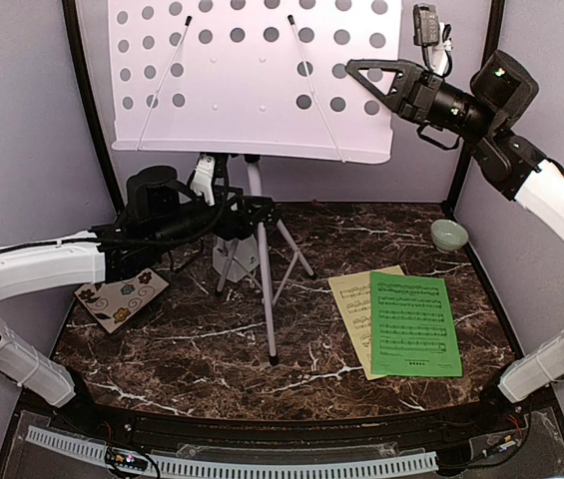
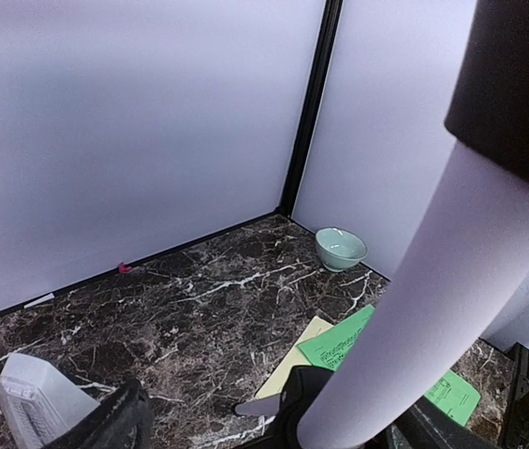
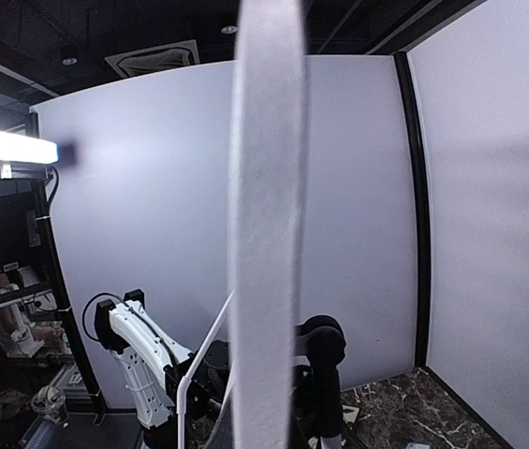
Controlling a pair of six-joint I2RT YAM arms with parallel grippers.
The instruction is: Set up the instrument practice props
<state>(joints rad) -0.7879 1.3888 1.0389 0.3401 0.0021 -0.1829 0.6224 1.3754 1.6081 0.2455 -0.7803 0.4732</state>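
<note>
At 9 o'clock on the table (image 1: 192,349) lies the floral tile (image 1: 122,296), which is not part of the work. Just right of it, the left gripper (image 1: 245,215) hangs low at the pole of the music stand (image 1: 252,80). Its jaws are spread wide and the pole is between them. In its wrist view the pole passes between the two fingers.

The metronome (image 1: 234,261) stands among the tripod legs, a little toward 11 o'clock from the centre and very near one leg. The stand is upright at 12 o'clock with its perforated desk high.

At 4 o'clock the yellow sheet (image 1: 349,299) lies flat, and the green sheet (image 1: 416,324) overlaps its right part. Neither is on the desk yet. The bowl (image 1: 448,235) sits at 2 o'clock.

At the desk's right edge the right gripper (image 1: 356,70) is closed. It seems to pinch the plate, but its own camera does not show the fingers, so I am not fully sure.

The stand appears held only at the top, so a sideways pull there could tip the tripod and push a leg into the metronome. The open left fingers could also bump the pole. The flat sheets may slide together instead of lifting.
</note>
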